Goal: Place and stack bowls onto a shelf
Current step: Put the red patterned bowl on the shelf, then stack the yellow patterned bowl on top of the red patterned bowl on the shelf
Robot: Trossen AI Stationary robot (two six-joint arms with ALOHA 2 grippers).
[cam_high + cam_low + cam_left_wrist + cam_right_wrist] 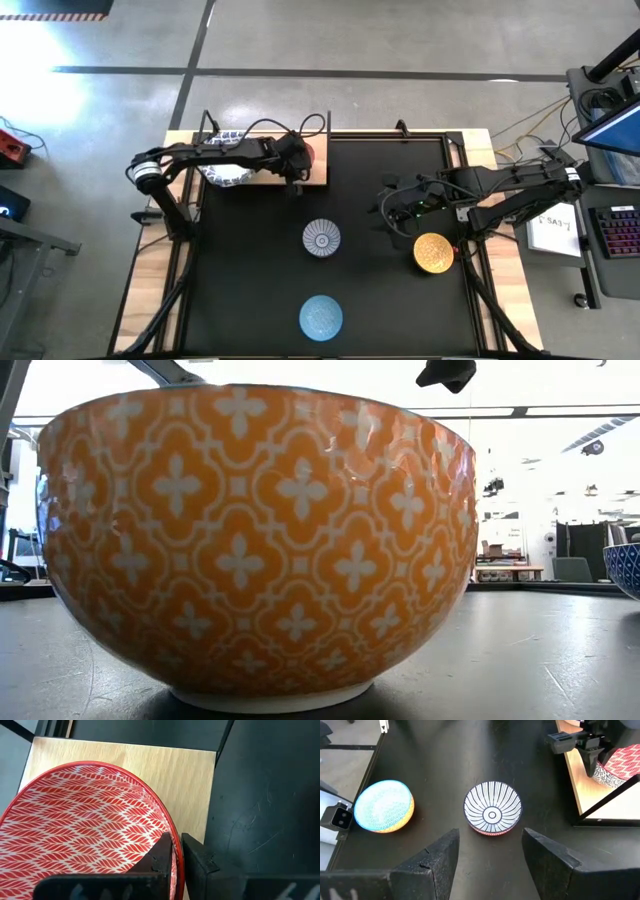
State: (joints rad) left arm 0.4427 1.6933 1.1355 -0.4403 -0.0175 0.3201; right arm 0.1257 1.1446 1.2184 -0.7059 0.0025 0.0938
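My left gripper [298, 165] is shut on a red bowl [85, 825] over the right end of the light-wood shelf [268, 178]. A white bowl with a blue pattern [224, 172] sits on the shelf's left part. My right gripper [490, 852] is open and empty above the black mat, right of centre. It faces a blue-grey radial bowl [492, 812] and a light-blue bowl [382, 806], both standing on the mat. A yellow bowl [433, 252] stands on the mat near the right edge and fills the low view [260, 540]. My left gripper has the red bowl's rim [167, 827] between its two fingers, one finger [160, 857] inside the bowl and one [197, 857] outside. The fingers come from above, pointing down. The bowl is mouth up over the shelf board; I cannot tell whether its base rests on it.
Thin black posts [605, 800] stand at the shelf's corners, close to the red bowl. The black mat [250, 290] has bare room on its left half. A keyboard and papers [620, 235] lie beyond the table's right edge.
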